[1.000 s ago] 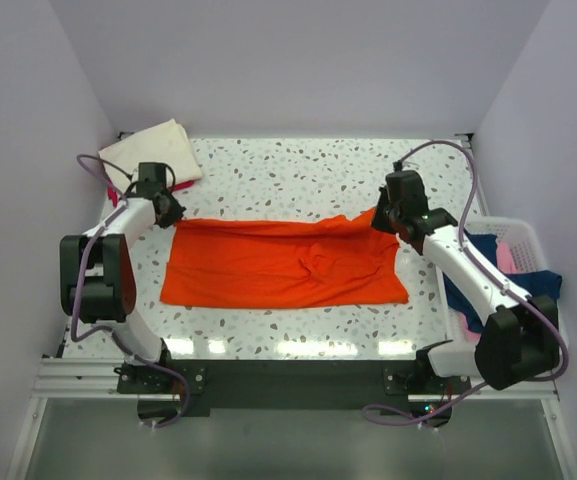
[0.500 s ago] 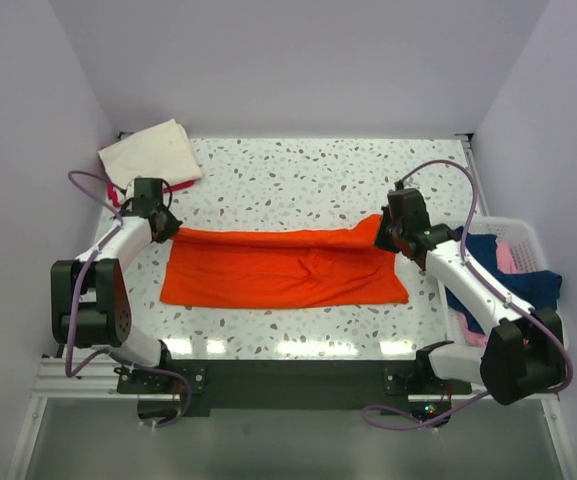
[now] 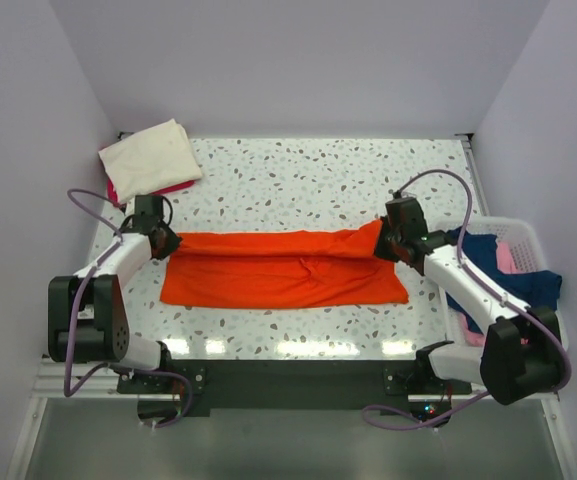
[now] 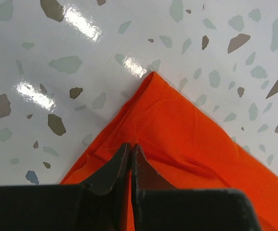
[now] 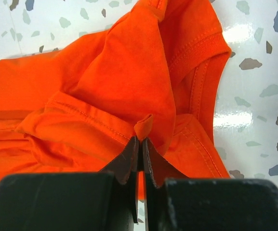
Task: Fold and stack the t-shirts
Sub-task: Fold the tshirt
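Folding step in hand. The orange shirt [image 3: 283,268] lies spread on the table [image 3: 298,180]. The left gripper [image 4: 130,147] and right gripper [image 5: 139,140] each pinch a far corner (jaws nearly closed on cloth). Next move, in my judgement: let go of that edge.

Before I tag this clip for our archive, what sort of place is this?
Likely a robot lab's enclosed test cell: plain walls box in a speckled table, the left end effector and right end effector pinch an orange t-shirt, and a white basket holds more clothes.

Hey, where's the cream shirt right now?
In the top view, the folded cream shirt lies at the far left corner of the table, beyond the left tool.
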Controlling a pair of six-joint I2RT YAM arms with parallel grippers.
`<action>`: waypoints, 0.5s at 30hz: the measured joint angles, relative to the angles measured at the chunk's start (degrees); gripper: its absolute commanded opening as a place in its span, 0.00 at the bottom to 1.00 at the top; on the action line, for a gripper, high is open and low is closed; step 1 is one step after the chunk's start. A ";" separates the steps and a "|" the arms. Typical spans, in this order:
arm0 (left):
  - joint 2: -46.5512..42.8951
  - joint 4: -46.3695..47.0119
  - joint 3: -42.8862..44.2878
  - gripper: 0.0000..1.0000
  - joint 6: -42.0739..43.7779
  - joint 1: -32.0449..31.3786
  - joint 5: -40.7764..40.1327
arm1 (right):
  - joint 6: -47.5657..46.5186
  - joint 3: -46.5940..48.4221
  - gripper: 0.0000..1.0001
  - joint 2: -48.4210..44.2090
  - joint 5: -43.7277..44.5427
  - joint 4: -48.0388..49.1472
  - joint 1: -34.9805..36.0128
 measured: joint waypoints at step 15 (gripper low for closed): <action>-5.70 1.33 -7.10 0.11 -1.60 0.02 0.09 | 1.55 -3.19 0.07 2.82 -1.68 0.87 0.15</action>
